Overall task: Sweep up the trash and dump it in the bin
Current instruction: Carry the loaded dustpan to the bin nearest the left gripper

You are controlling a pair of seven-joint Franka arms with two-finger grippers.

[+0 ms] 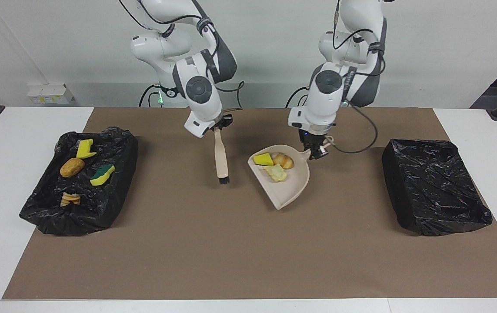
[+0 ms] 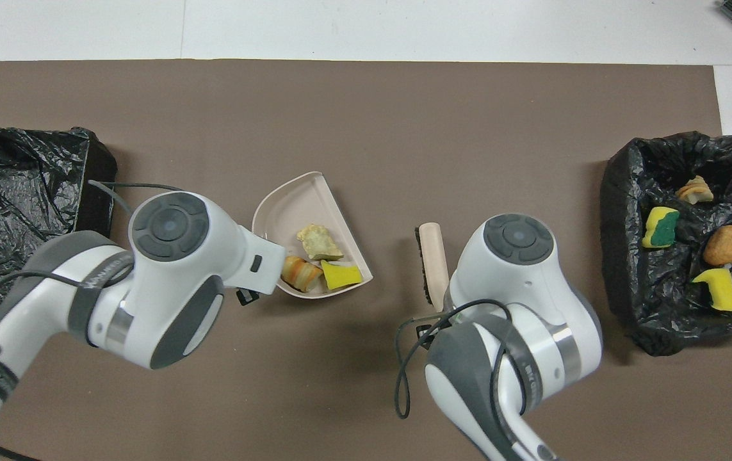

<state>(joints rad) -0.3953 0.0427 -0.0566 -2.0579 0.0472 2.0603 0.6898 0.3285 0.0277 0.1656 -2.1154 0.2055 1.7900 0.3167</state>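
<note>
My left gripper (image 1: 315, 152) is shut on the handle of the beige dustpan (image 1: 289, 191) (image 2: 289, 202), which looks lifted slightly off the brown mat. Three pieces of trash lie in the pan: a yellow sponge chunk (image 1: 263, 159) (image 2: 340, 275), a golden-brown lump (image 1: 284, 161) (image 2: 301, 272) and a pale lump (image 1: 277, 173) (image 2: 319, 241). My right gripper (image 1: 218, 127) is shut on the handle of the brush (image 1: 220, 158) (image 2: 433, 259), which hangs bristles down beside the pan. In the overhead view both wrists hide their fingertips.
A black-lined bin (image 1: 113, 204) (image 2: 622, 256) at the right arm's end of the table holds several more sponge and bread-like pieces. A second black-lined bin (image 1: 431, 187) (image 2: 20, 192) stands at the left arm's end. The brown mat (image 1: 231, 252) covers the middle of the table.
</note>
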